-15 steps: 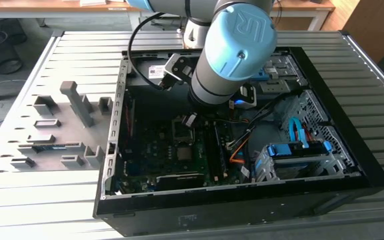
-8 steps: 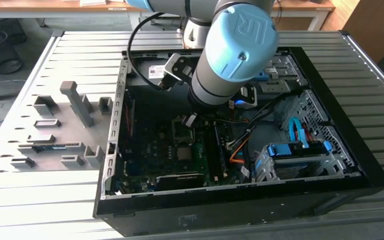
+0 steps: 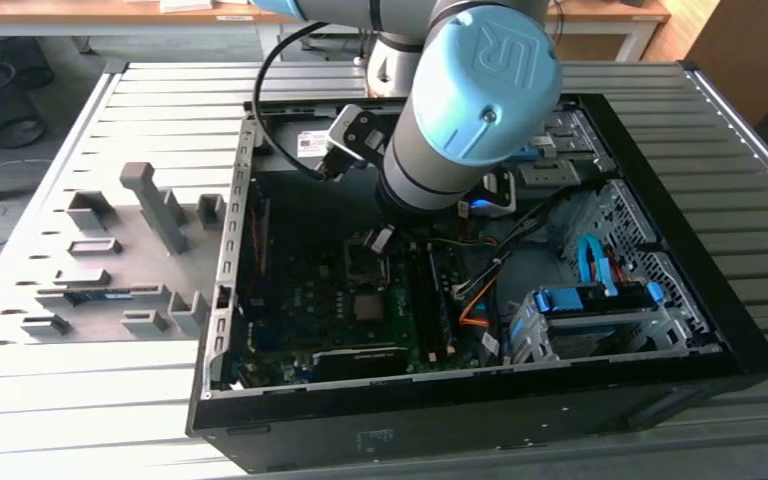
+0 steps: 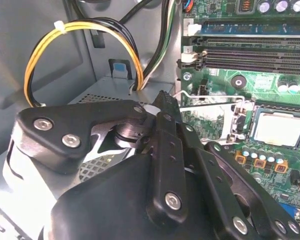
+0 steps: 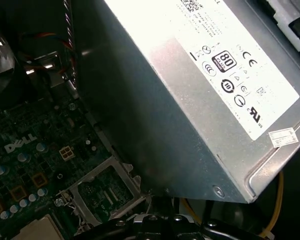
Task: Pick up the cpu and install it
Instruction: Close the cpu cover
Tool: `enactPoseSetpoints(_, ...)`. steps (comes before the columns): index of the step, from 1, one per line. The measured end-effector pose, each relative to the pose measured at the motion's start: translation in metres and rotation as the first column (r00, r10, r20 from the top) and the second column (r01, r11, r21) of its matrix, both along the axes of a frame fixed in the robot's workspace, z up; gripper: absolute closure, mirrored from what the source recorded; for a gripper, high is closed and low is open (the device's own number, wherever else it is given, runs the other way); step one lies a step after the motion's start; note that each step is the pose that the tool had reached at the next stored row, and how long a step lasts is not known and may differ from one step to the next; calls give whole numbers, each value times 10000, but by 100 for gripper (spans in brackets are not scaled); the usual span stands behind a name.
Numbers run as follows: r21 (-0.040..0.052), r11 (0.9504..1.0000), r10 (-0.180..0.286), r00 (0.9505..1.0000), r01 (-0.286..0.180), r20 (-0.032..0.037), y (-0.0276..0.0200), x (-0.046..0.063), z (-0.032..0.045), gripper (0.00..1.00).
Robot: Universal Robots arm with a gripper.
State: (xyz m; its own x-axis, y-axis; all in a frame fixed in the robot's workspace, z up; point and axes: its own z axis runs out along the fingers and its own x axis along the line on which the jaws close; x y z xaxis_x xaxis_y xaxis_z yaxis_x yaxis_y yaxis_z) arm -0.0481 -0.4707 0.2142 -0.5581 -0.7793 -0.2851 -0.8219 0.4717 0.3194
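- The claw (image 4: 163, 99) hung inside an open computer case (image 3: 464, 425), its black fingers drawn together to a point, with nothing seen between them.
- The cpu (image 4: 279, 129), a small flat square with a pale metal top, lay off to one side of the claw's tips, near but not touching them. It appeared to sit flat in its socket on the green board.
- Between the claw's tips and the cpu, the socket's metal frame (image 5: 121, 172) stood hinged open, not pressed down over the chip.
- The chip looked light, stiff and thin. Its smooth top seemed likely to slip, and its underside was probably fragile, so the bare outer edges looked like the safest place to hold it.
- The case held the board, long memory slots (image 4: 255, 50) beyond the cpu, and a grey power supply (image 5: 190, 100) close beside the claw.
- A loop of yellow cables (image 4: 40, 50) curved just beyond the claw, on the side away from the cpu.
- Outside the case, well apart from the claw, a grey tray (image 3: 37, 250) carried several blocky grey holders.
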Motion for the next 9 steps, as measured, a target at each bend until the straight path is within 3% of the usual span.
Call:
enactPoseSetpoints(3, -7, 10000, -1, 10000, 1, -46, 0, 44, -5, 90)
enactPoseSetpoints(5, -67, 10000, -1, 10000, 0, -75, 0, 102, -7, 90)
enactPoseSetpoints(7, -157, 9999, -1, 10000, 0, -96, 0, 146, -6, 90)
enactPoseSetpoints(9, -330, 9995, -3, 9999, -1, -108, 0, 176, -6, 90)
